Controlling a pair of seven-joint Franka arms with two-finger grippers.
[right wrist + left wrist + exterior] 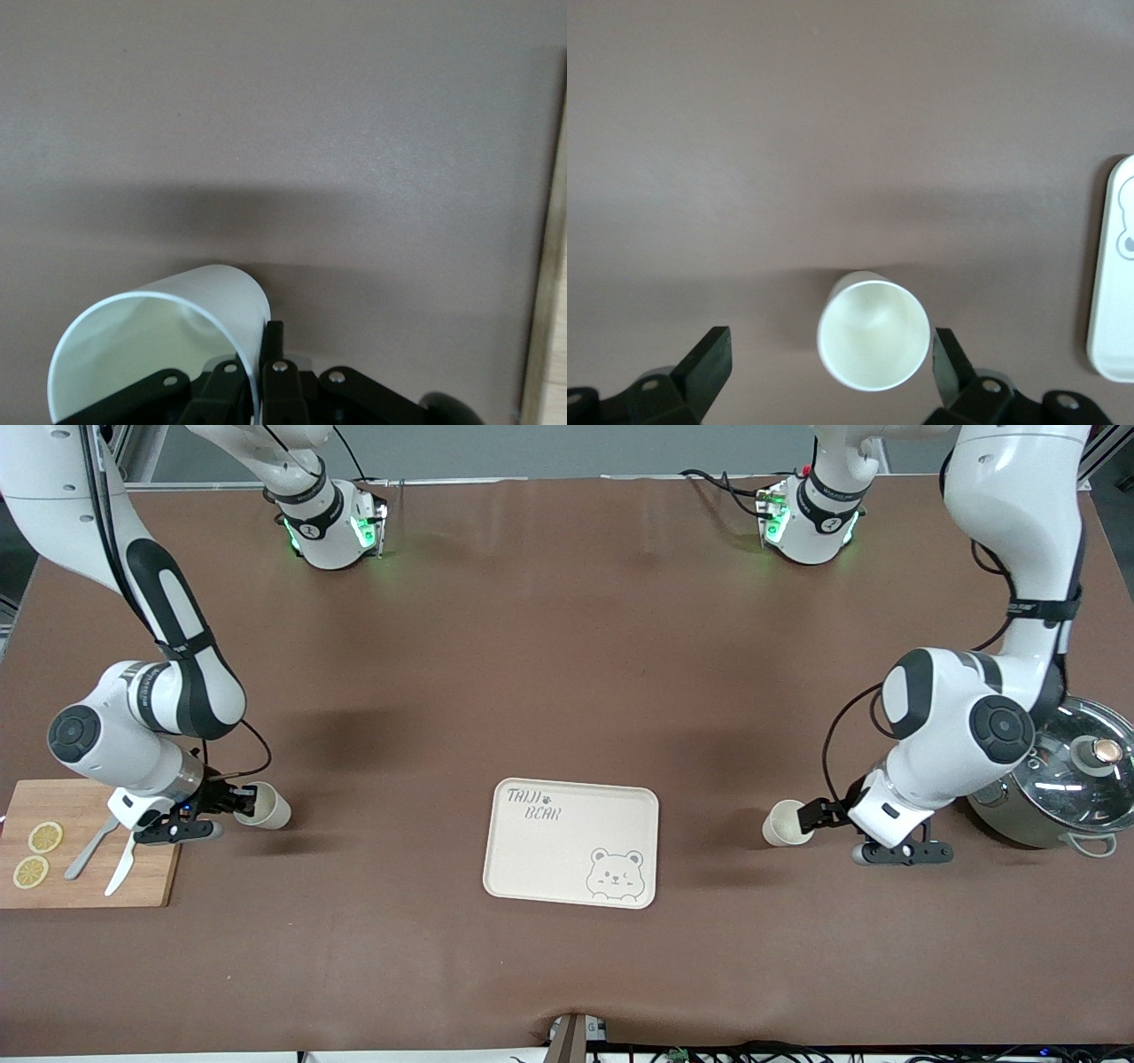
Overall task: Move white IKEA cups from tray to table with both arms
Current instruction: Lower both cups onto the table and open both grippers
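Right arm bent low, right gripper [237, 802] pinching rim wall of one white cup [263, 804], cup tilted, beside cutting board [89, 850]. Left arm bent low near pot [1059, 784]; left gripper [813, 815] spread wide above second cup [784, 823], mouth toward wrist camera. Bear tray [572, 841] between cups, bare brown table [567, 646] around.

Lab; two table-mounted arms [159, 691]
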